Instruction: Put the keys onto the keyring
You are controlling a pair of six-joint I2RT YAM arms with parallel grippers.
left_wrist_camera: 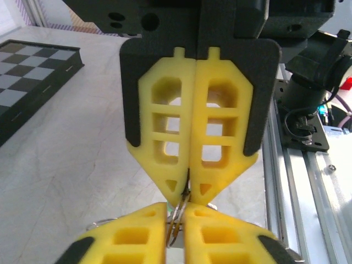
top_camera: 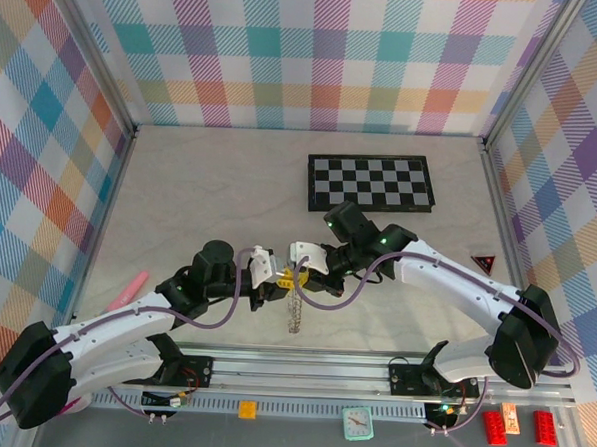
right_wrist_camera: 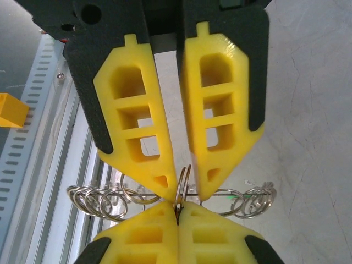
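Silver wire keyring [top_camera: 294, 313] of linked loops is trailing toward the front rail [top_camera: 311, 369] over the pale marbled surface [top_camera: 210, 199]; the yellow-fingered right pincer [right_wrist_camera: 186, 187] is pinching one loop and the left pincer is slightly open around it, tips meeting. Farther back, a black-and-white checkerboard [top_camera: 371, 182] is lying flat.

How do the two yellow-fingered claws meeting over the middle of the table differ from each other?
The left gripper has its yellow fingers slightly apart. The right gripper has its yellow fingers pressed together along their length. The left gripper points in from the left, the right gripper from the right. Shared: both are at the same silver wire keyring, tip to tip.
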